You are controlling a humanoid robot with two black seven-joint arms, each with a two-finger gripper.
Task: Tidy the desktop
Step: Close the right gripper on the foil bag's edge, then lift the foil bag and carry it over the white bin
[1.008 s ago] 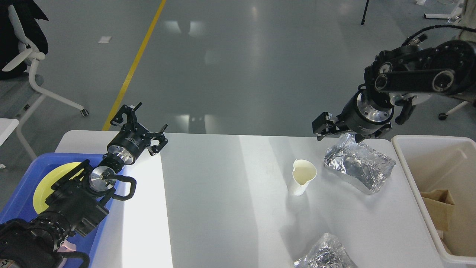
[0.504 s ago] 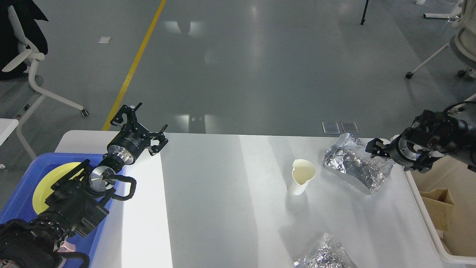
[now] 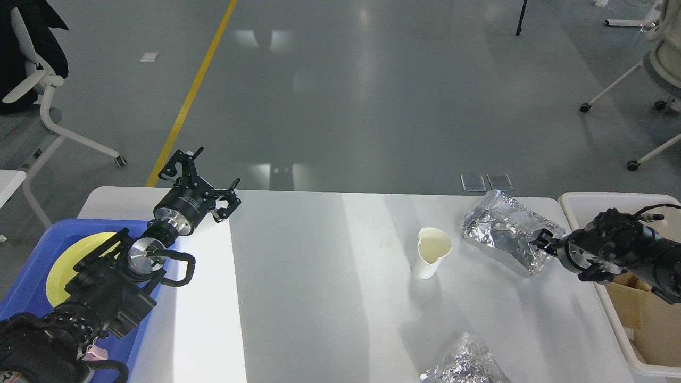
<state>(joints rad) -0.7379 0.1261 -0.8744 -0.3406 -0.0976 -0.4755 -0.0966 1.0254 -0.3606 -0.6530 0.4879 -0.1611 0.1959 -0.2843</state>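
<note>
The white desktop (image 3: 319,298) carries a dented white paper cup (image 3: 433,258) standing right of centre. A crumpled foil container (image 3: 505,234) lies to the cup's right, and a second foil lump (image 3: 465,367) sits at the near edge. My right gripper (image 3: 542,242) is low over the table at the right end of the foil container, seen small and dark, so its fingers cannot be told apart. My left gripper (image 3: 205,176) hovers open and empty over the far left of the desktop.
A blue tray (image 3: 32,276) holding a yellow plate (image 3: 64,271) sits at the left under my left arm. An off-white tub (image 3: 590,213) with brown paper (image 3: 630,298) stands at the right edge. Office chairs stand on the grey floor beyond.
My right arm has dropped from high behind the foil container to table height at its right end, moving right and nearer. The left arm has not moved.
</note>
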